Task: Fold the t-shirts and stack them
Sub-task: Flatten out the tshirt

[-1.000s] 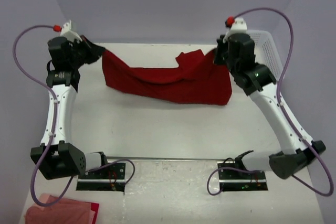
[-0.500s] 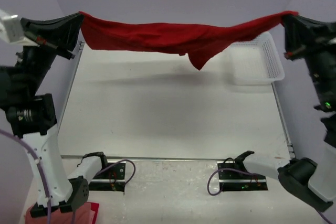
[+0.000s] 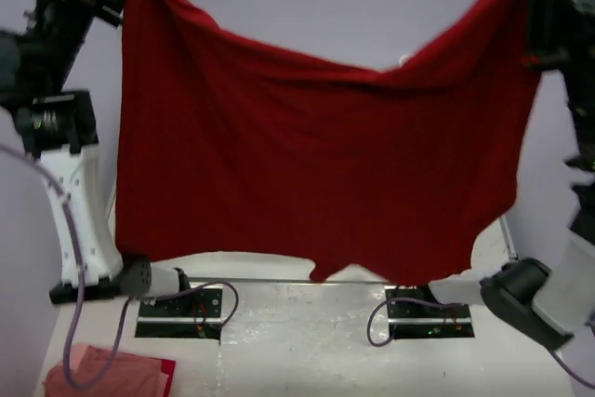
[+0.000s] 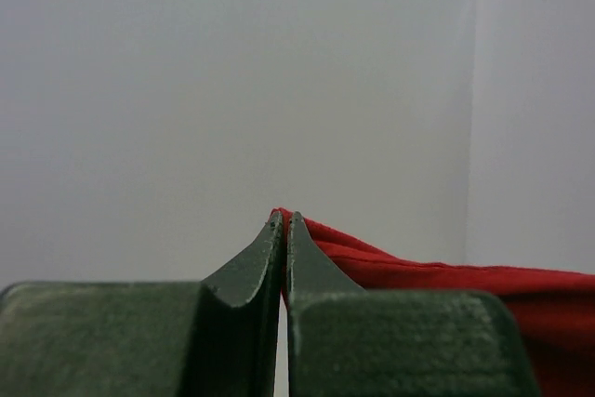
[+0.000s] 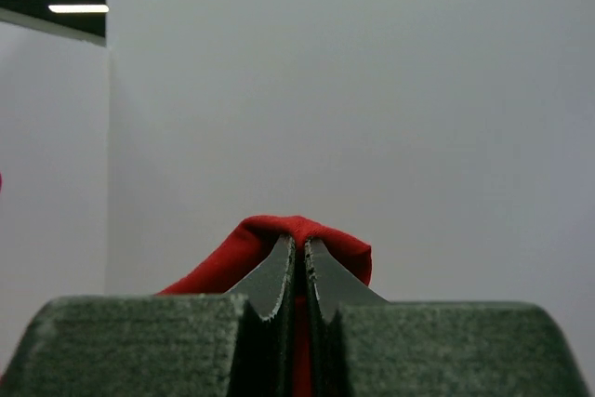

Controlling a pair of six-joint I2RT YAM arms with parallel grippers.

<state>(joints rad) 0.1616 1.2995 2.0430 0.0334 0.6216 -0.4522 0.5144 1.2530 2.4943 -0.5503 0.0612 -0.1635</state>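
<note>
Left gripper [image 4: 284, 218] and right gripper [image 5: 299, 241], each pinched tight on a corner of the red t-shirt [image 3: 307, 174], hold it high and spread wide between them. It hangs as a broad sheet before the top camera, with its top edge sagging in the middle. Whether its lower edge touches the table [image 3: 307, 323] cannot be told. The step in hand appears to be opening the shirt out before folding. Next, both arms would likely need to lower together and lay it smooth on the table. A pink cloth [image 3: 102, 374] lies at the near left corner.
</note>
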